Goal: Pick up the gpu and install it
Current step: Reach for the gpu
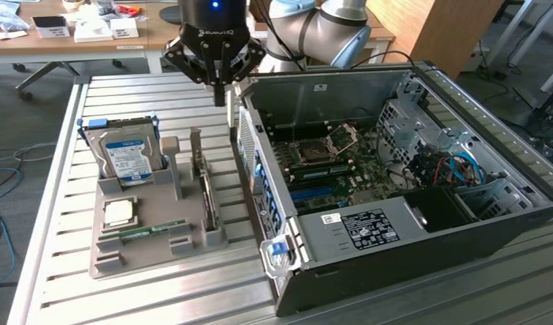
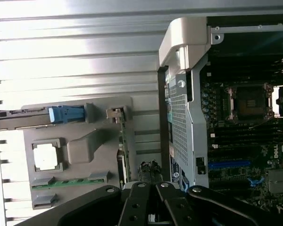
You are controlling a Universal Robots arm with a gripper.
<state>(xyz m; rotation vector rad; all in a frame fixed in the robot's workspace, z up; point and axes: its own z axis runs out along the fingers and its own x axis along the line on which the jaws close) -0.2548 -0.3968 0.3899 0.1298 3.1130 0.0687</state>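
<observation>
end effector (image 1: pixel 219 96) points straight down, its tips pressed together.

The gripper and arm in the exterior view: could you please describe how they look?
The gripper is black, with a blue light on its cylindrical body, pale lettering beneath it, and hinged black linkage bars tapering to a narrow tip. The arm has rounded silver-grey joints and a light blue cap.

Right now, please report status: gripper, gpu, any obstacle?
Gripper shut, empty, up between gray tray and computer case. Gpu upright on edge in the tray, untouched. Nothing between gripper and gpu.
</observation>
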